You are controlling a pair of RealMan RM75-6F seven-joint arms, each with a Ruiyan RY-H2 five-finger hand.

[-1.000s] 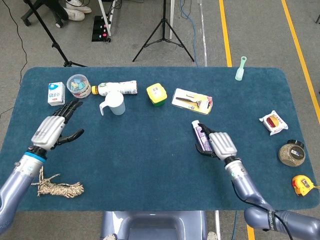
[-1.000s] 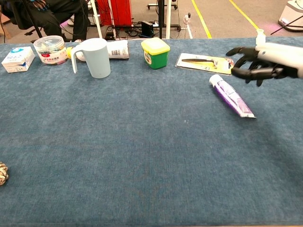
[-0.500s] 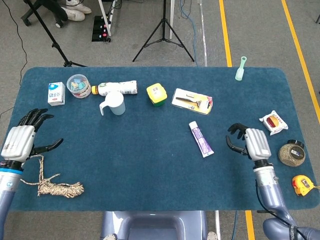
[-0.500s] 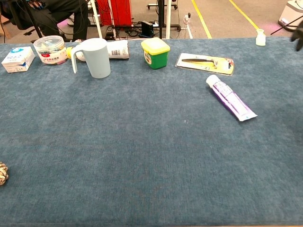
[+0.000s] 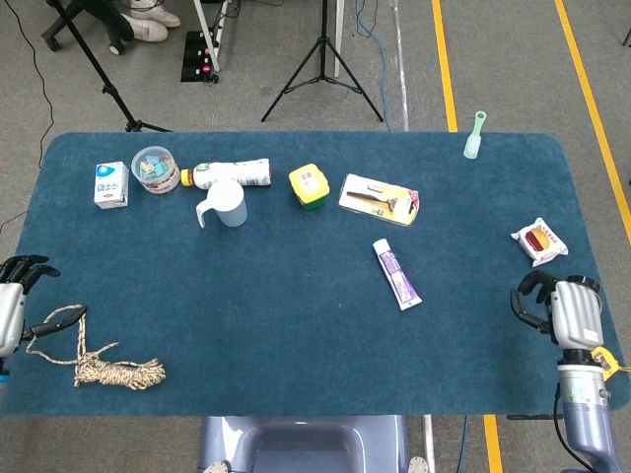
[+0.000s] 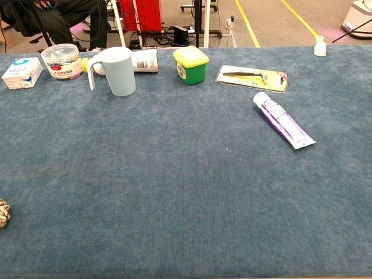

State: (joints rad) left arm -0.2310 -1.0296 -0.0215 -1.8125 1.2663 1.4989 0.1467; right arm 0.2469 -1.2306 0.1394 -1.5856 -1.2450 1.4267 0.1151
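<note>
My left hand point(image 5: 10, 304) sits at the table's far left edge, half cut off by the frame, fingers apart and holding nothing. A coil of tan rope point(image 5: 104, 367) lies just to its right, with its loose end close to the hand. My right hand point(image 5: 564, 309) hovers over the right front of the table, fingers loosely curved and empty. It hides the jar beneath it, and a bit of yellow tape measure point(image 5: 607, 364) shows beside it. A white and purple tube point(image 5: 397, 274) point(image 6: 283, 120) lies mid-table, well away from both hands. Neither hand appears in the chest view.
Along the far side stand a milk carton point(image 5: 110, 184), clear tub point(image 5: 153, 168), lying bottle point(image 5: 235, 173), pale blue mug point(image 5: 225, 205), yellow-green box point(image 5: 310, 186), razor pack point(image 5: 380, 199) and small green brush point(image 5: 475, 135). A snack packet point(image 5: 539, 242) lies at right.
Both hands drew back outward: the right hand left the tube and moved to the right front edge, the left slid from near the mug to the left edge. The tube stays on the cloth.
</note>
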